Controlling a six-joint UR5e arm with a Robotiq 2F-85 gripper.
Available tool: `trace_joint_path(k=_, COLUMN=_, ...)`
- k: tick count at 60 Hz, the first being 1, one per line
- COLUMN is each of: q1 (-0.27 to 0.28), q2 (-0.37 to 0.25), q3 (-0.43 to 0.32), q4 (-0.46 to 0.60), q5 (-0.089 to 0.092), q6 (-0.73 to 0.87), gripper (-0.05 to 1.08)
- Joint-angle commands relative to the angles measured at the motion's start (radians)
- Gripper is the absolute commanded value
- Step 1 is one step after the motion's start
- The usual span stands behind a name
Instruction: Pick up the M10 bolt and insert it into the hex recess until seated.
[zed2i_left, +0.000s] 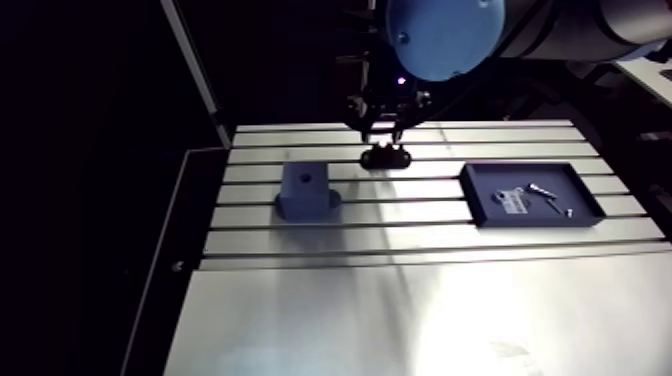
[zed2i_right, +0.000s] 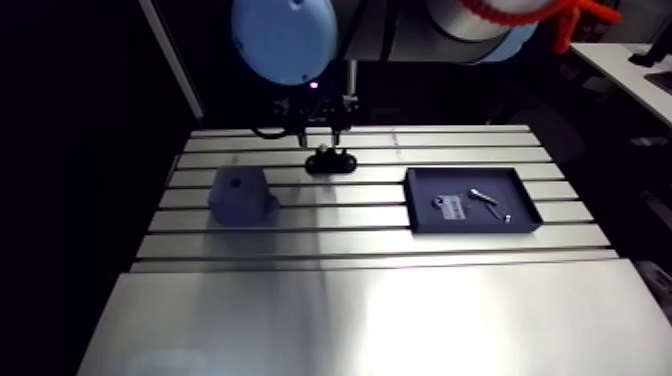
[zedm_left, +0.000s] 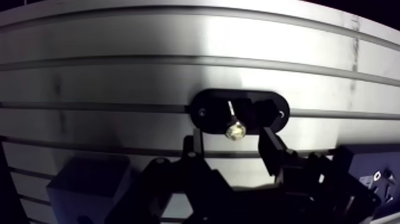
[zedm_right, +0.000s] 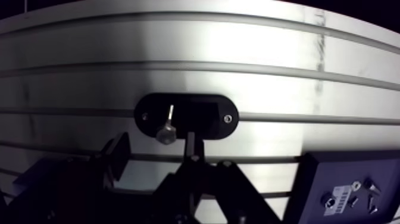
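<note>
The jaws stand apart and empty over the counter (zed2i_left: 420, 300). They straddle the bolt (zedm_left: 235, 130), which sits in a black holder (zedm_left: 208, 112) just ahead of them, head toward the wrist. The step in hand looks like the grasp, not yet made. The next move calls for easing down centred, closing on the head and lifting straight out. The bolt then goes to the block (zed2i_left: 305, 190) off to one side, squared to its recess (zed2i_left: 305, 178).

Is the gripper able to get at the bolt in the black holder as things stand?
Probably yes. The gripper hangs open just above the black holder, the bolt sits in line between its spread jaws, and nothing covers or crowds it.
</note>
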Motion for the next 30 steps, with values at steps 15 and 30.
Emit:
trace_joint_path(k=15, q1=-0.006, q2=0.01, q3=-0.001, q4=-0.016, q5=0.0, q6=-0.01, gripper=0.42)
trace_joint_path(k=30, q1=-0.006, q2=0.01, q3=-0.001, q4=-0.016, q5=0.002, q6=-0.011, gripper=0.43)
